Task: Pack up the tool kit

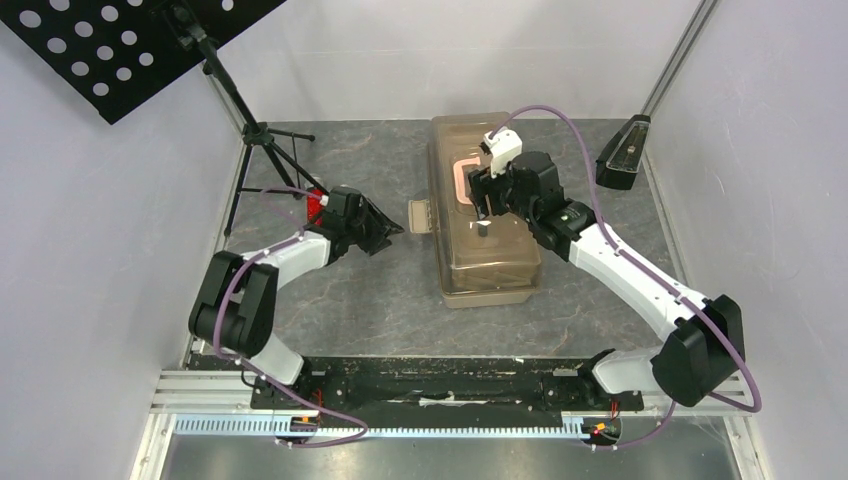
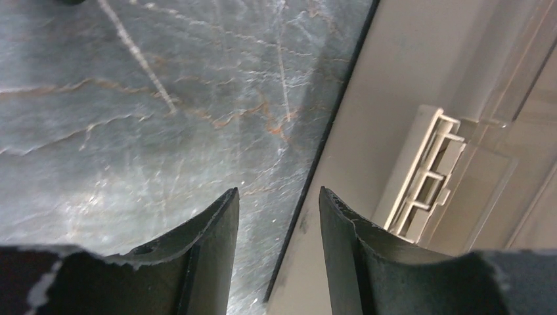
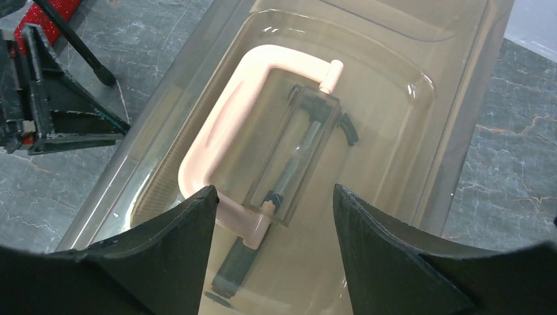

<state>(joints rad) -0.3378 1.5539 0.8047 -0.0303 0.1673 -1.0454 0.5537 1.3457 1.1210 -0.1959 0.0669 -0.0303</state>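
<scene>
With the left hand (image 2: 277,193) spread and empty, low over the counter (image 2: 131,118) just left of the out-turned latch (image 2: 427,172), square up to that flap first, then swing it flat against the box (image 1: 488,262) wall instead of jabbing one corner. Judging by the shut lid (image 3: 407,125), likely fastening up now, with the box mid-counter between both arms. With the right hand (image 3: 274,190) likewise spread, gripping nothing, poised above the pale handle (image 3: 213,134), press down evenly at mid-lid to stop any slide rightward during latching.
</scene>
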